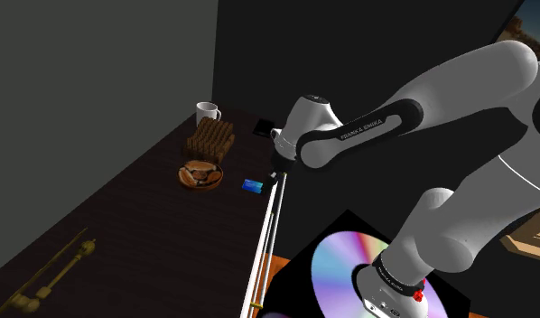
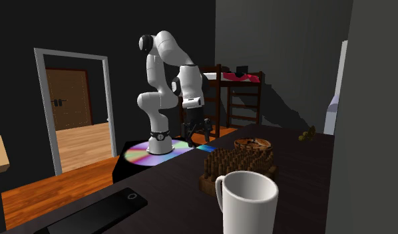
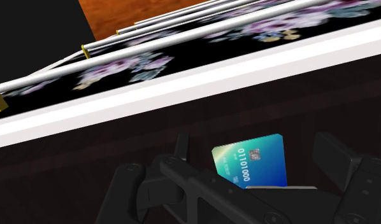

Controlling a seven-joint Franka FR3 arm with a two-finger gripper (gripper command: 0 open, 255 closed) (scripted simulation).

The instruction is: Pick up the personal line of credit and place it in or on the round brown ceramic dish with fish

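The card [image 1: 252,185] [image 3: 253,162], blue-green with printed digits, lay flat on the dark table [image 1: 124,235] close to the edge nearest the stand [image 1: 349,266]. The gripper [image 1: 276,173] [image 2: 196,136] [image 3: 255,146] hung directly over it, wide open. In the wrist view the card lay between the fingers [image 3: 332,156], clear of both; nothing was held.

The dish [image 1: 200,174] [image 2: 252,143] sat near the card, toward the shoulder view's left, not touching it. Behind the dish stood a brown ridged rack [image 1: 210,138] [image 2: 237,166], then a white mug [image 1: 207,113] [image 2: 247,199], with a black slab [image 1: 263,127] [image 2: 108,209] beside them. A brass fitting [image 1: 51,275] lay well apart, at the table's opposite end.

Pale rods [image 1: 270,226] [image 3: 202,32] ran along the table edge. The stand's top showed an iridescent disc. Walls were dark grey. The second exterior view showed a white-framed doorway [image 2: 71,100], an orange wood floor [image 2: 51,186] and a bunk bed [image 2: 234,93].
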